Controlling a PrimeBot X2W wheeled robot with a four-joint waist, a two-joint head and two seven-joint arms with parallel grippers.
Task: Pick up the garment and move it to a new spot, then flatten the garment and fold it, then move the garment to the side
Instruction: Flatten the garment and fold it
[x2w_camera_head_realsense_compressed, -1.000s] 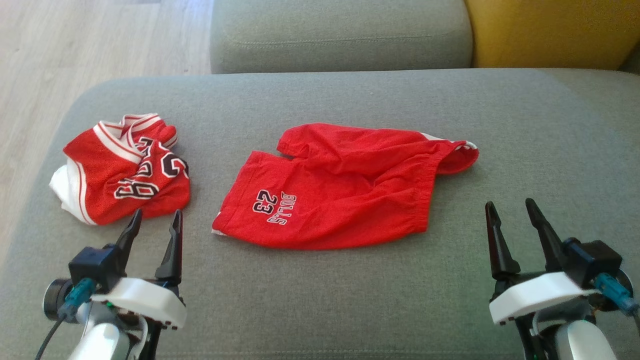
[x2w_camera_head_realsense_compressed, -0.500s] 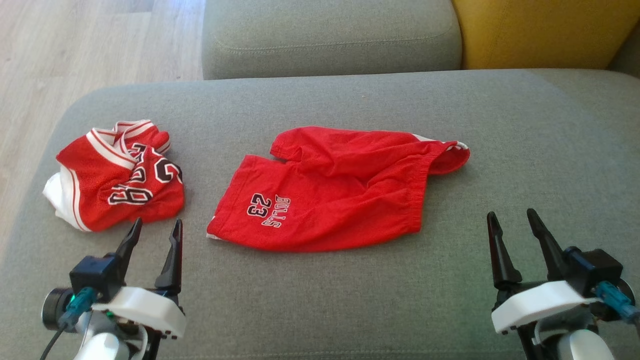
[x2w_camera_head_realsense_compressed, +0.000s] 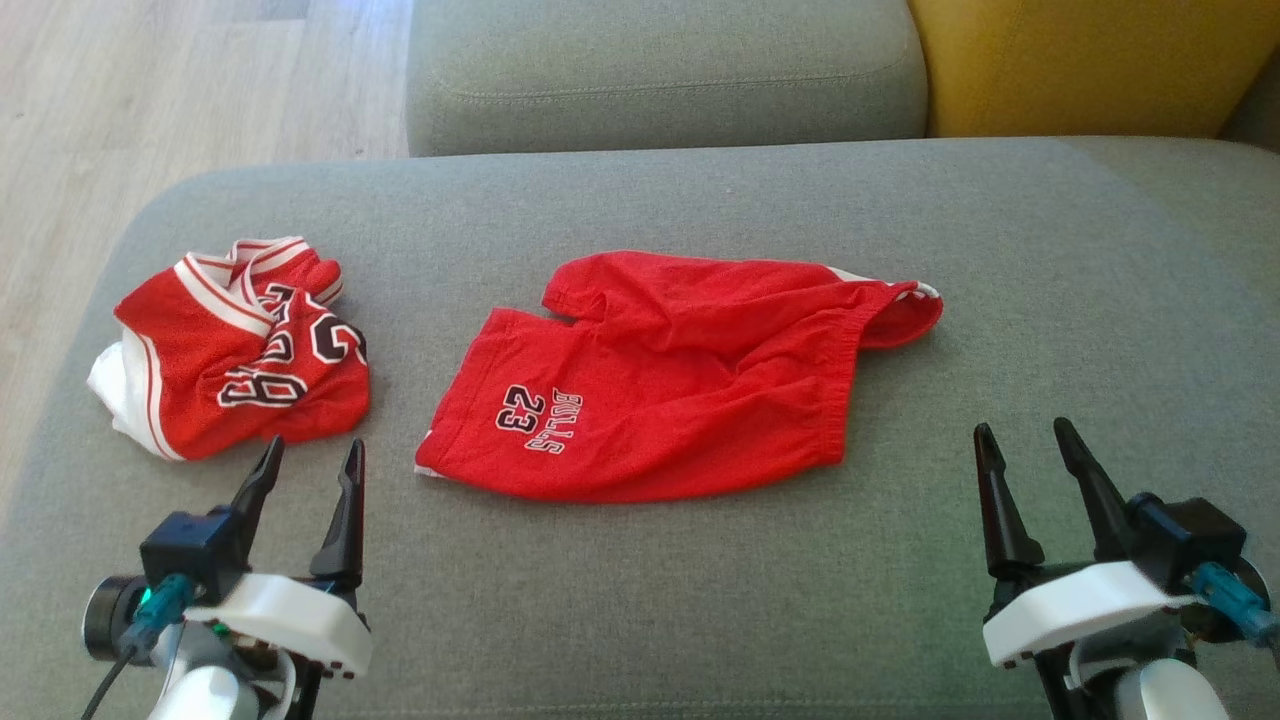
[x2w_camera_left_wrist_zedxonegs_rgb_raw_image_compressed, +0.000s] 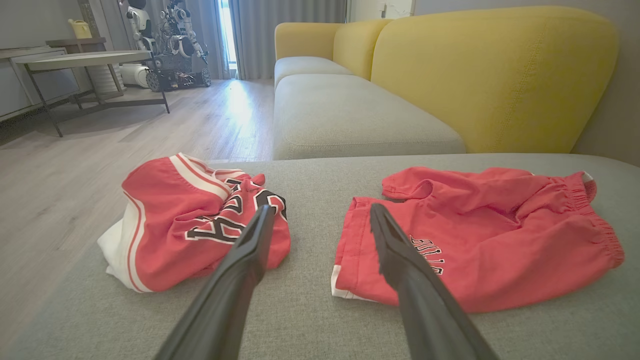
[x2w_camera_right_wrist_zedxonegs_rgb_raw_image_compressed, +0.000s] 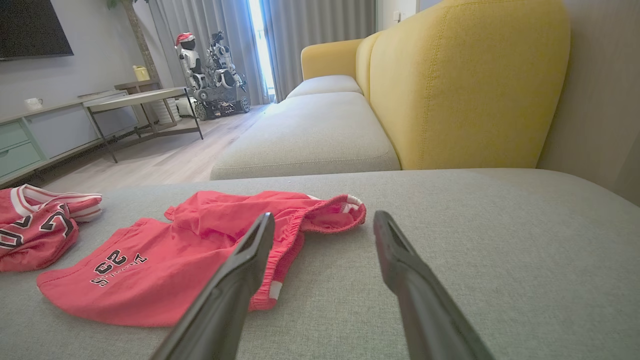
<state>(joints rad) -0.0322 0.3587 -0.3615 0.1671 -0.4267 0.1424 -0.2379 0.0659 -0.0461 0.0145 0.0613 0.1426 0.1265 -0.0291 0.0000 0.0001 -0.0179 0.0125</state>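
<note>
Two red garments lie on the grey sofa seat (x2w_camera_head_realsense_compressed: 640, 600). Red shorts (x2w_camera_head_realsense_compressed: 680, 390) printed "BULLS 23" lie spread but rumpled in the middle, waistband to the right. A crumpled red jersey (x2w_camera_head_realsense_compressed: 235, 350) with white trim lies at the left. My left gripper (x2w_camera_head_realsense_compressed: 315, 442) hovers open just in front of the jersey, touching nothing. My right gripper (x2w_camera_head_realsense_compressed: 1022, 425) stands open to the right of the shorts, over bare cushion. In the left wrist view the left gripper (x2w_camera_left_wrist_zedxonegs_rgb_raw_image_compressed: 321, 206) points between the jersey (x2w_camera_left_wrist_zedxonegs_rgb_raw_image_compressed: 190, 220) and the shorts (x2w_camera_left_wrist_zedxonegs_rgb_raw_image_compressed: 490, 235). In the right wrist view the right gripper (x2w_camera_right_wrist_zedxonegs_rgb_raw_image_compressed: 324, 214) points past the shorts' waistband (x2w_camera_right_wrist_zedxonegs_rgb_raw_image_compressed: 330, 212).
The seat's left edge drops to a wooden floor (x2w_camera_head_realsense_compressed: 150, 90). A second grey cushion (x2w_camera_head_realsense_compressed: 660, 70) lies beyond, with a yellow backrest (x2w_camera_head_realsense_compressed: 1090, 60) at the far right. A table (x2w_camera_left_wrist_zedxonegs_rgb_raw_image_compressed: 85, 62) and another robot (x2w_camera_right_wrist_zedxonegs_rgb_raw_image_compressed: 210, 70) stand far across the room.
The whole head picture has shifted a little, so the camera moved. Both garments lie as before and both grippers stay open in the same places.
</note>
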